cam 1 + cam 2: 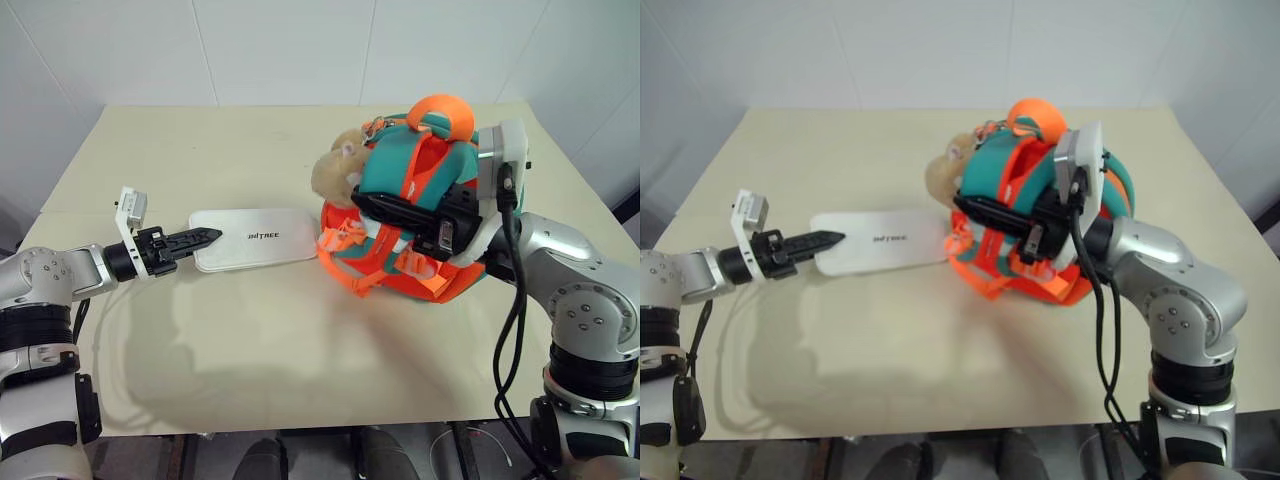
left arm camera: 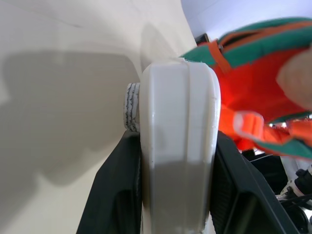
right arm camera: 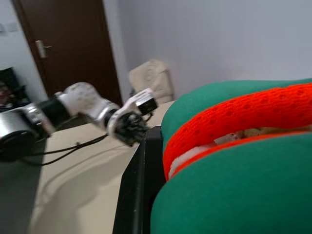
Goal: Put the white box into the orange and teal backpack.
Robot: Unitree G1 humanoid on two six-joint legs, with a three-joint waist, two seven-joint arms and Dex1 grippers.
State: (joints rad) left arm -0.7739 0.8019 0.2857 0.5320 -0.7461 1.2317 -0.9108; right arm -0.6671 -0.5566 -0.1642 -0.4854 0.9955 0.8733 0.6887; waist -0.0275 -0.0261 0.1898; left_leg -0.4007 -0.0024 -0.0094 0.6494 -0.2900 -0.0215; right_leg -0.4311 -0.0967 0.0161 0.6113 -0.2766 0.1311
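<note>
- The left gripper (image 1: 205, 238) reached in from the left, its two black fingers pinching the left end of the white box (image 1: 262, 238); the left wrist view showed a finger (image 2: 114, 190) pressed flat against each broad face of the box.
- The box lay out towards the right over the cream table (image 1: 200, 350), its right end just at the orange straps of the backpack (image 1: 420, 200), lettering facing up.
- The backpack sat right of centre, bunched up, with a tan plush charm (image 1: 335, 170) on its far-left side.
- The right gripper (image 1: 385, 212) lay across the backpack's near side, pointing left. Its fingers were drawn nearly together, clamping a fold of teal and orange fabric, as the right wrist view showed close up.
</note>
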